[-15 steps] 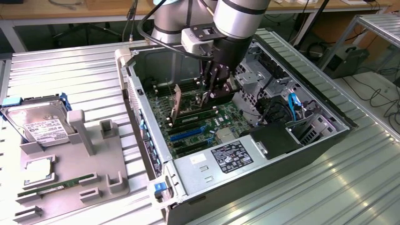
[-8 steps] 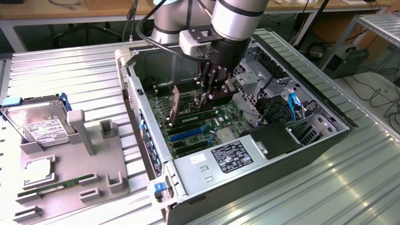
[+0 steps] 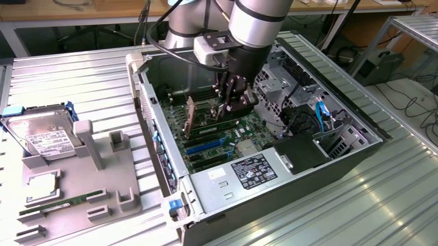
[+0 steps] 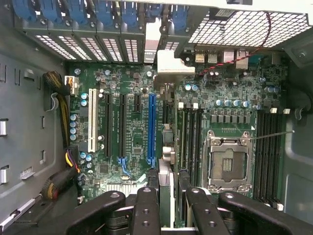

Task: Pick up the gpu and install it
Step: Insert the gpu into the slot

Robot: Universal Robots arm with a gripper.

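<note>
Inside the open computer case [image 3: 358, 134], lying on its side on the ribbed metal table [image 3: 383, 205], my claw [image 4: 167, 200] is clenched on the gpu [image 4: 166, 171]. In the wrist view I hold the card edge-on between my fingers [image 4: 145, 205]. It runs over the motherboard [image 4: 132, 88] toward the case's rear wall, and its pale bracket [image 4: 168, 66] is still short of the row of slot covers with blue latches [image 4: 98, 12]. The card stands just beside the long blue slot [image 4: 151, 127]; it is not yet seated.

Close on one side of the card are the black expansion slots and a white one [image 4: 91, 127]. On the other side are memory slots [image 4: 188, 142] and the bare processor socket [image 4: 227, 161]. A bundle of sleeved cables [image 4: 58, 181] crowds the board's edge, and a red wire [image 4: 234, 54] loops near the rear ports.

In the exterior view the power supply [image 3: 253, 171] fills the case's near end. Toward the exterior view's left, well apart from the case, a grey holder [image 3: 75, 205] carries a hard drive [image 3: 41, 136] and a green memory stick [image 3: 61, 203].
</note>
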